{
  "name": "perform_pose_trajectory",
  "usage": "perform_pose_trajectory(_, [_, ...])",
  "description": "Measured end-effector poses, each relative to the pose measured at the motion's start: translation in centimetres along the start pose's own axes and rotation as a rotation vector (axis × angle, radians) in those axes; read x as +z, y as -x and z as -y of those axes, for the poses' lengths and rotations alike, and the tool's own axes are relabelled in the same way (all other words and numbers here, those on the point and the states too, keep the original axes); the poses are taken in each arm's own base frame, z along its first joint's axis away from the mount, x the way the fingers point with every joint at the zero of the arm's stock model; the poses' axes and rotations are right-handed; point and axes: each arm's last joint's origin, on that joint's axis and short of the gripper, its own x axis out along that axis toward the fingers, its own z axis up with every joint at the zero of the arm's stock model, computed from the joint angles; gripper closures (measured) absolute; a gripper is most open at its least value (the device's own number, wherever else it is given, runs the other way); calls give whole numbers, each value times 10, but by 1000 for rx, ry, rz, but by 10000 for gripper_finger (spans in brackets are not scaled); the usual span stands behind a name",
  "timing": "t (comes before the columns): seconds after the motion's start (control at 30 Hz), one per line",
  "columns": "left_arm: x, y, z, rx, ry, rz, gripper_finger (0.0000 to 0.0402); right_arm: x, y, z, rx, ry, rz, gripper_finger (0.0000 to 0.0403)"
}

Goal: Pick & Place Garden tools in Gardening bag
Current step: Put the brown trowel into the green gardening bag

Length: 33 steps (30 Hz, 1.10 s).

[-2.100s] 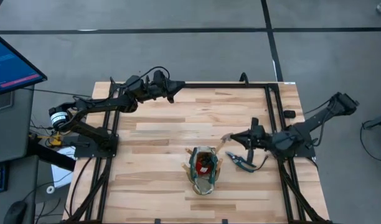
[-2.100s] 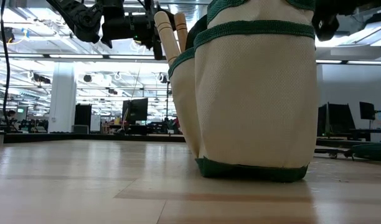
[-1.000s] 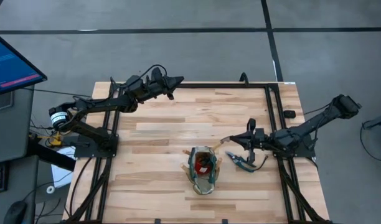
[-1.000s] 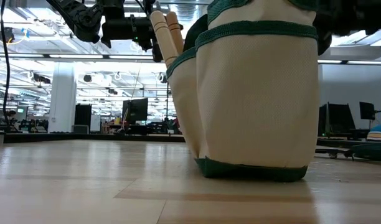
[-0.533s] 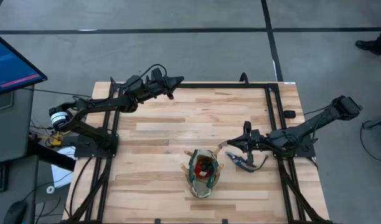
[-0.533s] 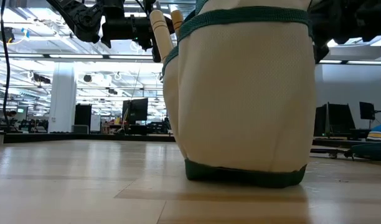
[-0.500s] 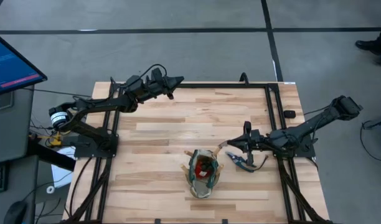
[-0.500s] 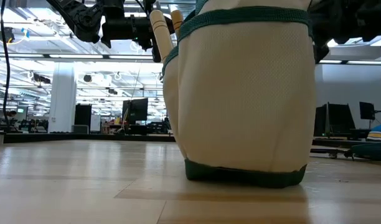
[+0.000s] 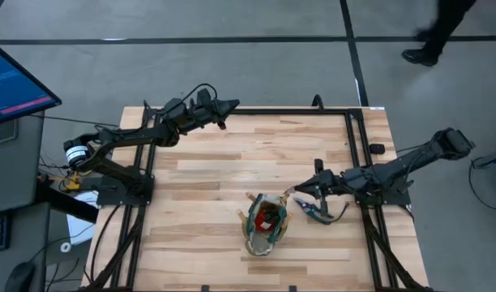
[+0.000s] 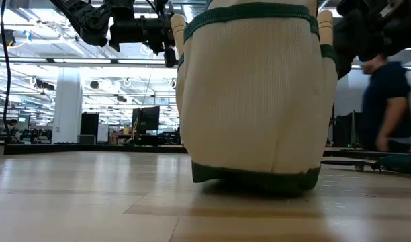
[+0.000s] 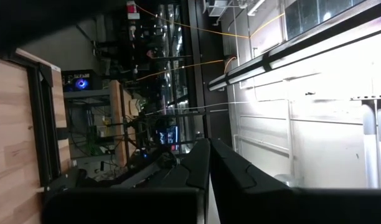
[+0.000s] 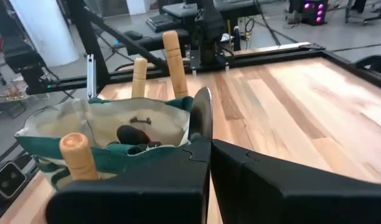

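Bag: the gardening bag [image 9: 266, 225] is standing near the front middle of the table [image 9: 232, 154], tilting a little off its base in the low view
Already in: three wooden handles [image 12: 171, 55] are sticking up from its pockets, and a red object [image 9: 267, 217] is lying inside
Left out: the pruning shears [image 9: 314, 212] are lying on the table just right of the bag
Right tool [image 9: 293, 191]: closed, holding a metal-bladed garden tool, pressing at the bag's rim
Left tool [image 9: 232, 104]: closed, empty, waiting at the far edge
Progress: nearly done, I'd judge; only the held tool and the shears are remaining
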Motion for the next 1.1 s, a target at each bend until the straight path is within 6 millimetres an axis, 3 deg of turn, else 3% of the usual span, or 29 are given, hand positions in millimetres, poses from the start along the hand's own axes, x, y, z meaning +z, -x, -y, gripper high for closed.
perform_pose_trajectory(0.13, [0,0,0,0,0,0,390,0,-5,3,-11,38,-84,403])
perform_pose_trajectory(0.43, [-1,0,0,-5,-1,-24,389,21,-30,-2,68,156,-209,403])
perform_pose_trajectory(0.67, [-1,0,1,-6,-8,-30,389,21,-48,-10,93,180,-285,403])
perform_pose_trajectory(0.9, [-1,0,1,-7,-9,-31,389,25,-51,-13,104,198,-307,394])
perform_pose_trajectory(1.1, [-1,0,1,-9,-103,-30,389,25,-46,-12,116,205,-359,355])
